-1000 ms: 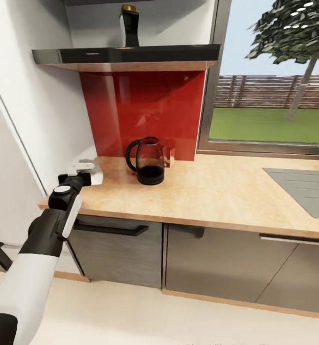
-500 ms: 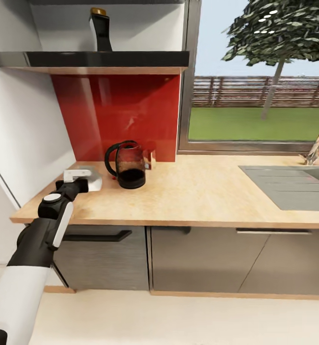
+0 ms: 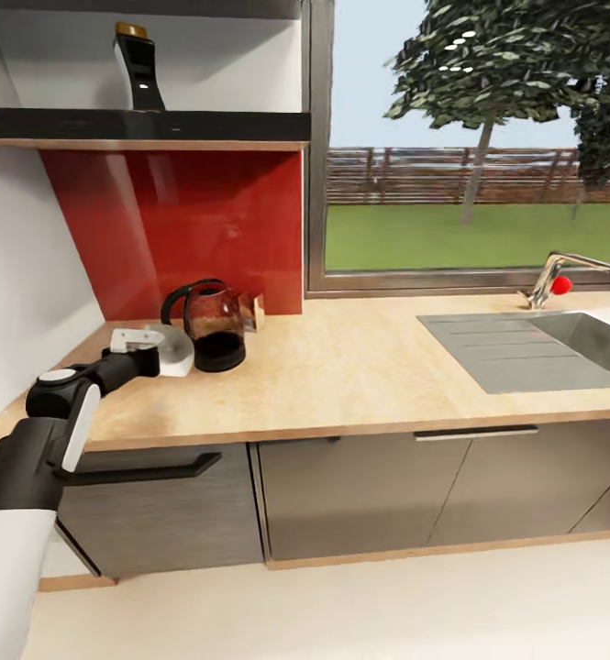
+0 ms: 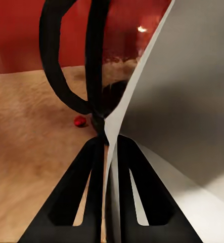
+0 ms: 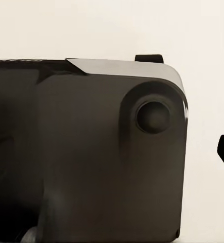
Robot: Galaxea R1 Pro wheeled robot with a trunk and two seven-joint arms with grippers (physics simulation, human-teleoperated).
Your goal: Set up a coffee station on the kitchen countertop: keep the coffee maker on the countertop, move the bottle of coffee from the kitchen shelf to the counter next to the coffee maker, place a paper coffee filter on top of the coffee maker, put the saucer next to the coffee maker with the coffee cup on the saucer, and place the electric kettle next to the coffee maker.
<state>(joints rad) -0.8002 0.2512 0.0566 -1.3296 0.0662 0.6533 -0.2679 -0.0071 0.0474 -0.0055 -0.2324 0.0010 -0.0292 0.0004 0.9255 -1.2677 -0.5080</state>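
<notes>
One arm out, filter in its grip

Left arm runs from the lower left of the head view up toward centre left, forearm black, upper part white, wrist reaching over the counter's (image 3: 360, 367) front left corner. Left gripper (image 3: 149, 346) sits at centre left, just beside the kettle (image 3: 208, 325).

Kettle stands upright on the counter against the red backsplash (image 3: 185, 220), glass body with a dark fill low down, black handle toward the arm. Bottle (image 3: 139, 69) stands on the shelf (image 3: 149, 124) at upper left, above the kettle. Sink (image 3: 561, 344) is set into the counter at right, tap (image 3: 552, 275) behind it.

In the left wrist view, the fingers (image 4: 89, 192) are nearly together, pinching the thin edge of the white filter (image 4: 177, 126); the sheet fans out past them. Kettle handle loops just beyond the fingertips.

Right wrist view shows a dark housing (image 5: 91, 152) against a pale surface; right gripper's state cannot be told.
</notes>
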